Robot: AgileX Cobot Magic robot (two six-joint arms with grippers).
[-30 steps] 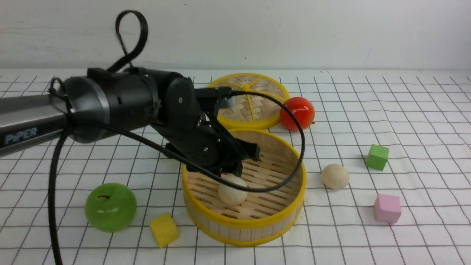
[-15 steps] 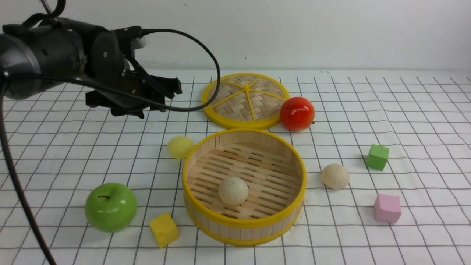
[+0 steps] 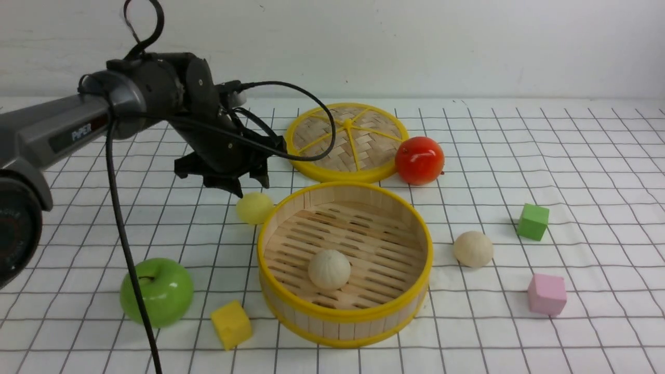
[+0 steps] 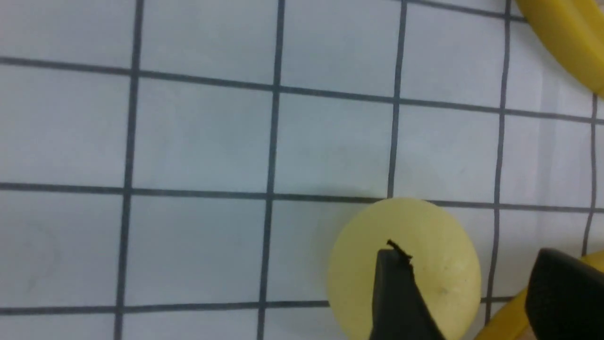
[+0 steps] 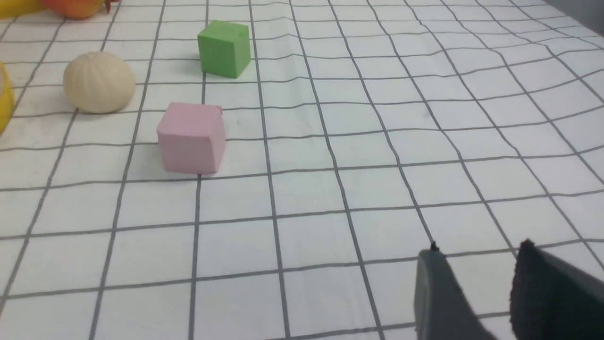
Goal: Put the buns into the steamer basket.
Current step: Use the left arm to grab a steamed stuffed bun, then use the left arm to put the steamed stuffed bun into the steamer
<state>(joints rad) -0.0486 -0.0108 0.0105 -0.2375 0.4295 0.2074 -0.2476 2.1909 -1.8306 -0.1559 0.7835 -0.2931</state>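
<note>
Left of the steamer basket point(image 3: 344, 318), on the gridded cloth: one pale yellow bun point(image 3: 254, 208), just beside the basket's outer wall. Whether it touches the wall cannot be told.

Item, left gripper point(image 3: 252, 185): poised above and slightly behind that bun, tips pointing down, jaws apart and empty. In its wrist view one fingertip point(image 4: 394, 274) lies over the bun's crown and the other point(image 4: 561, 288) over the basket's yellow rim. The bun therefore sits off-centre in the gap, toward the first finger. Judgement: the gripper needs a small shift away from the basket before descent, or one finger meets the bun's top and the other the rim.

Item, bun shape: a round dome with no long axis, so any closing direction serves.

Item, cream bun point(image 3: 329, 268): already on the slatted floor of the basket, toward its near side.

Item, second cream bun point(image 3: 473, 249): on the cloth right of the basket and apart from it, between the basket and a green cube point(image 3: 532, 222).

Item, right gripper point(image 5: 488, 295): seen only by its own wrist camera. Its jaws are partly apart with nothing between them, and it is well apart from the second cream bun.

Nearer arm: left for the yellow bun, right for the second cream one. Standing: one bun of three is in.
</note>
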